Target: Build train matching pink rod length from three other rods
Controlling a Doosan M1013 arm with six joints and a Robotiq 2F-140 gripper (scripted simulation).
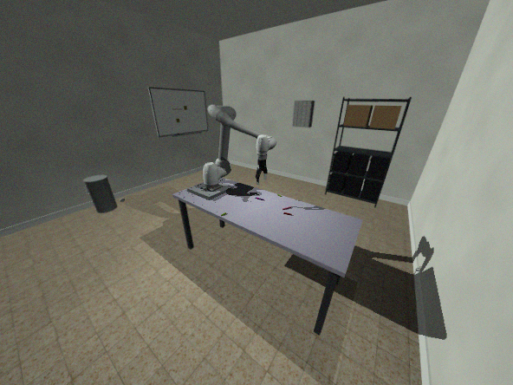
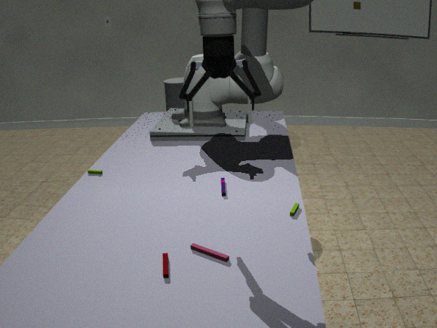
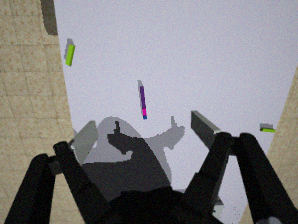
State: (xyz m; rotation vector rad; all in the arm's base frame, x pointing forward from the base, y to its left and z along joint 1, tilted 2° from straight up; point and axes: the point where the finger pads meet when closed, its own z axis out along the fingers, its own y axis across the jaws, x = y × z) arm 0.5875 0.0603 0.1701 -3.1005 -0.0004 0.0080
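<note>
A purple rod [image 2: 224, 190] [image 3: 143, 96], a magenta rod [image 2: 223, 182] [image 3: 144, 112] and a blue rod [image 2: 222, 179] [image 3: 145, 117] lie in one straight line, end to end with no gap that I can see, magenta in the middle. The pink rod [image 2: 210, 253] [image 1: 287, 208] lies apart, at a slant. A red rod [image 2: 165, 265] [image 1: 288, 213] lies beside it, apart. One lime rod [image 2: 294, 209] [image 3: 70, 55] lies near one long table edge, another lime rod [image 2: 95, 172] [image 3: 267, 130] near the opposite edge. My gripper [image 2: 221, 107] [image 3: 144, 124] is open and empty, high above the table.
The table [image 1: 321, 234] [image 2: 111, 229] bears the arm's base plate [image 2: 199, 132] at its far end in the exterior view. Dark shadows of the arm fall beside the blue end of the line. A shelf rack [image 1: 362, 152] and a bin [image 1: 100, 194] stand on the floor away from the table.
</note>
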